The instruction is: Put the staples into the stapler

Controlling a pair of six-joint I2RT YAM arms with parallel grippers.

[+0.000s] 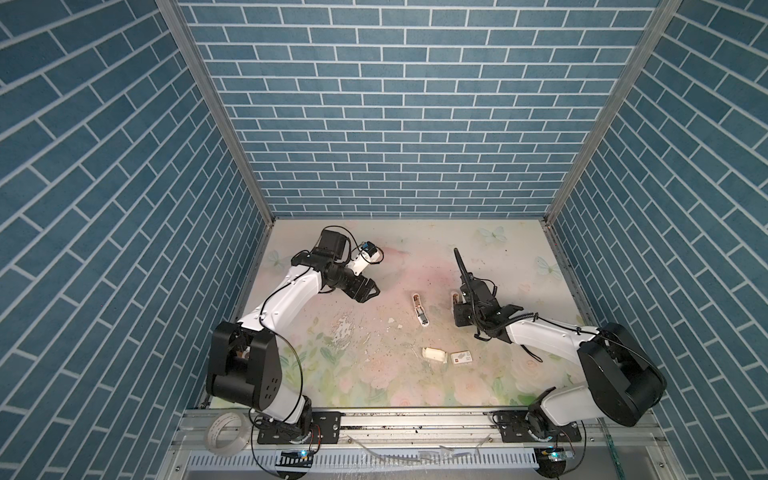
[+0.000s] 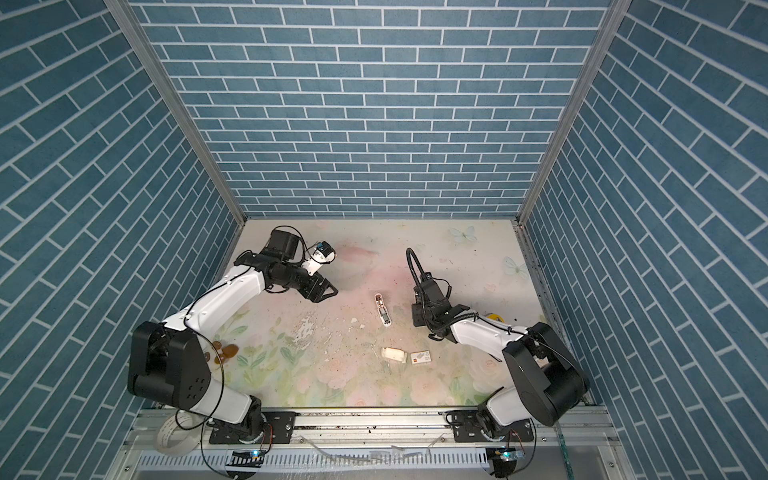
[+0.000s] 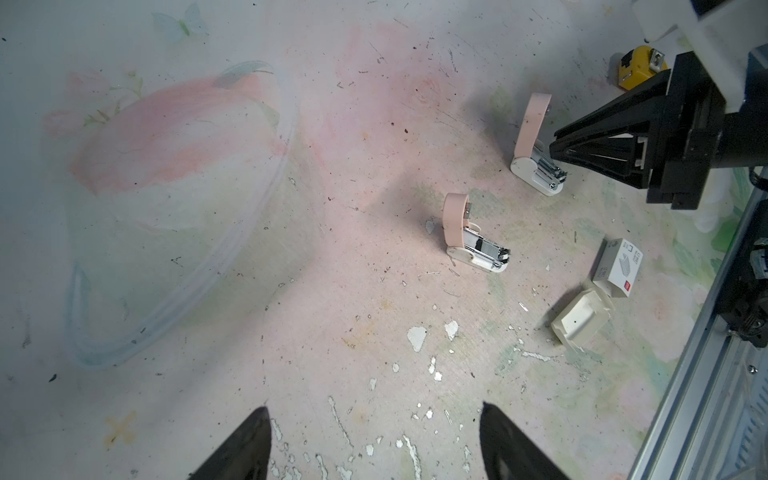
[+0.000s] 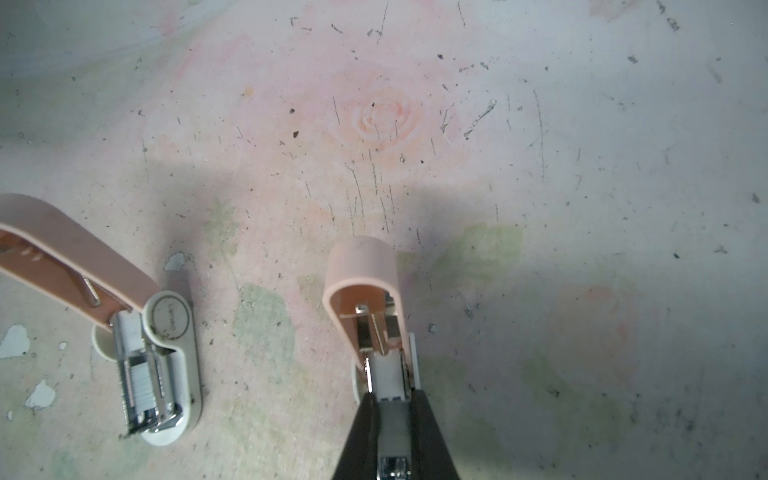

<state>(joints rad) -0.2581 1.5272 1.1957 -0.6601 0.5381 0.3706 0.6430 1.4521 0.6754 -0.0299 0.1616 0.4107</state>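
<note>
**Top views.** In both top views the centre stapler (image 1: 419, 311) lay open near the middle of the surface (image 1: 415, 249). The left claw (image 1: 372, 292) hung at its 10 o'clock, well apart, fingers spread. At the stapler's 5 o'clock a white tray (image 1: 434, 354) and a white sleeve (image 1: 460, 357) lay just beside each other. The right wrist covered the right claw. Only the pink end of the second stapler (image 1: 455, 298) showed, at 3 o'clock of the centre one. In a top view a yellow tape measure (image 2: 496, 318) peeked out beside the right forearm.

**Left wrist.**
- Both staplers stood with pink lids raised.
- The right claw (image 3: 557, 150) had its tips at the second stapler's metal magazine.
- The tray (image 3: 582, 324) showed a bare white floor with one dark speck.
- The sleeve (image 3: 619, 266) carried a red square mark and a line drawing of staples. Its print was too small to read.
- The left claw (image 3: 376, 440) was spread wide above the surface.

**Right wrist.**
- The right claw (image 4: 390, 399) was nearly pressed together, pinching a narrow silver-grey strip of staples (image 4: 390, 419) at the mouth of the second stapler's magazine.
- The centre stapler's magazine held a loaded row (image 4: 143, 382) of pale grey.
- Its round hinge cap (image 4: 170, 322) bore a short word, read as "Lemen", not certain.
</note>
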